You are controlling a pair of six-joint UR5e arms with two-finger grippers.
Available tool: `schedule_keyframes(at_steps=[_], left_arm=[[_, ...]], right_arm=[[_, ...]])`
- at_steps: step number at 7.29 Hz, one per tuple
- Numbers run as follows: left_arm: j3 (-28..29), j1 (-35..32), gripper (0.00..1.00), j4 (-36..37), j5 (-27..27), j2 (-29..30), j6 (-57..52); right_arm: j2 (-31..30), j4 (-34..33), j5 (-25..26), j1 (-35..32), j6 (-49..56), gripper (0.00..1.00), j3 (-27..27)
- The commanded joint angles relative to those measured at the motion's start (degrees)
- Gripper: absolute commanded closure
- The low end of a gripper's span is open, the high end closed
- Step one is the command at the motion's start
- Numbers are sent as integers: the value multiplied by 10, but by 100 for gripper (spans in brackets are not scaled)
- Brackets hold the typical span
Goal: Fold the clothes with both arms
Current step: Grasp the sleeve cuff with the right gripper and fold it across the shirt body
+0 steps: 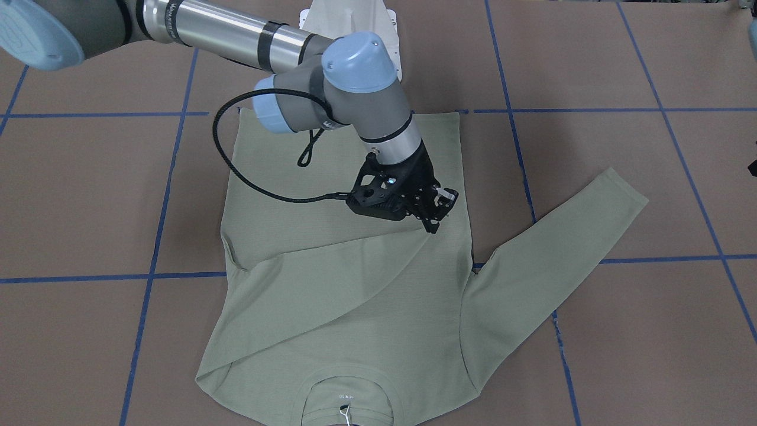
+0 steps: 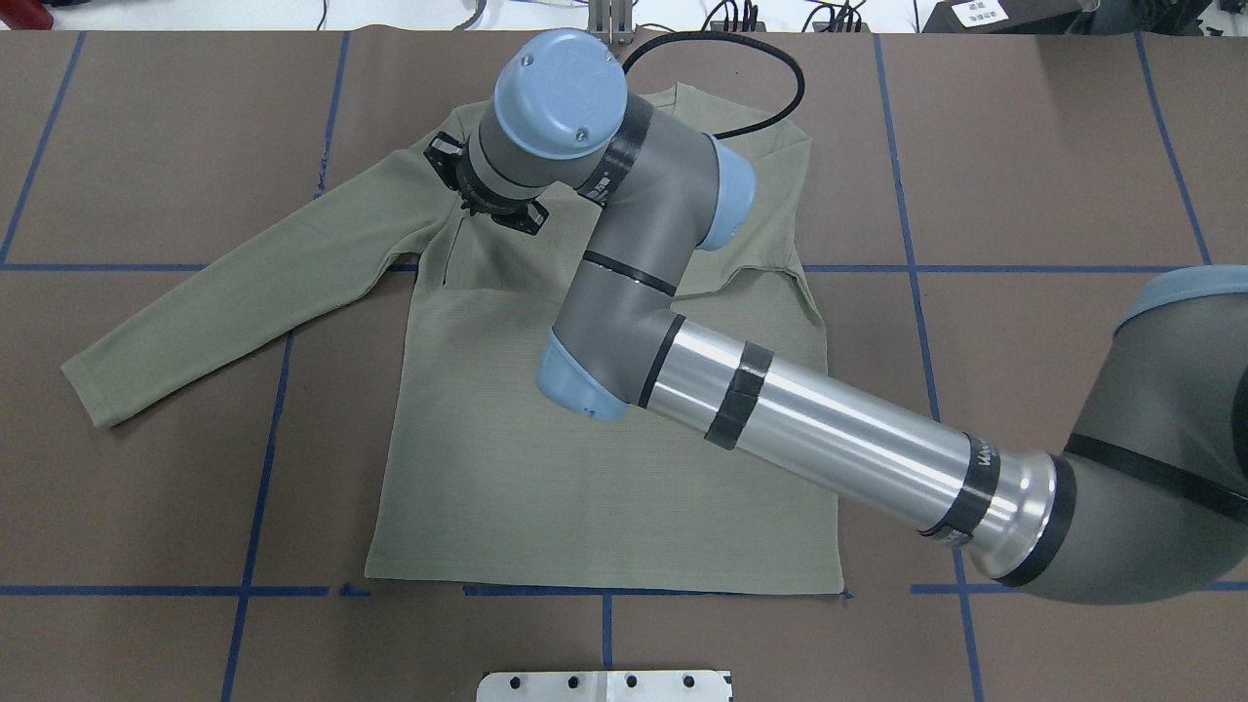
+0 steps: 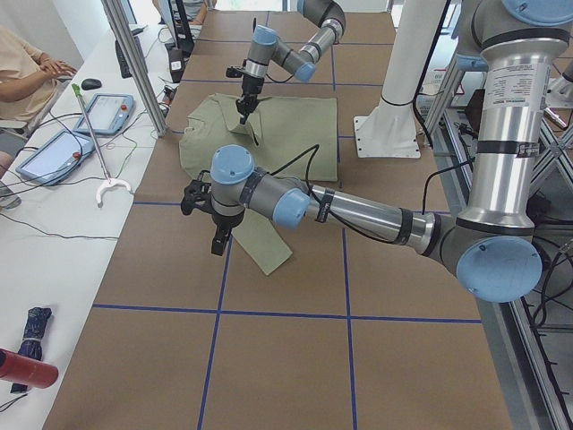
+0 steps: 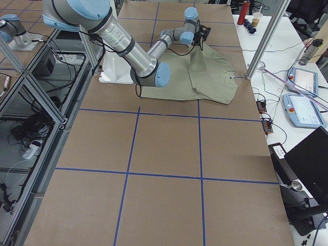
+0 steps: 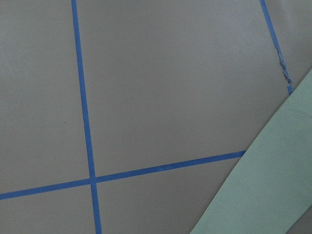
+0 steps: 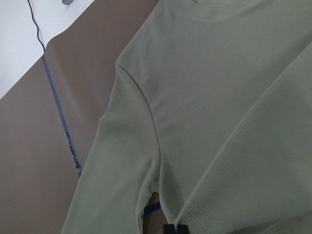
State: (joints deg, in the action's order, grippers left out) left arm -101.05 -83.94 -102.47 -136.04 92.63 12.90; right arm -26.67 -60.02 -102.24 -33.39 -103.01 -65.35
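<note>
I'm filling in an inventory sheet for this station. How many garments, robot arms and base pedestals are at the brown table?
Sage-green long-sleeved ribbed-knit shirt: 1
Silver-grey tubular robot arms with light-blue joint caps: 2, the right arm and the left arm
White metal base pedestal: 1
Total: 4

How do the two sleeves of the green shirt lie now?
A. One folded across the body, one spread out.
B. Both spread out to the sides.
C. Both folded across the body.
A: in the front-facing view one sleeve lies diagonally over the shirt body, while the other sleeve stretches out flat on the table.
</note>
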Motion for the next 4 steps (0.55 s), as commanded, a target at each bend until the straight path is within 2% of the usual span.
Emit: schedule_keyframes(at_steps=[1,3,4], left_arm=[[0,1,0,-11,-5,0,-1],[6,42,0,-35,-41,0,35],[11,102,0,-77,-39,0,53]], right_arm=[[61,34,38,16,-1,0,104],[68,34,40,17,-3,0,108],[59,32,39,12,-10,0,86]])
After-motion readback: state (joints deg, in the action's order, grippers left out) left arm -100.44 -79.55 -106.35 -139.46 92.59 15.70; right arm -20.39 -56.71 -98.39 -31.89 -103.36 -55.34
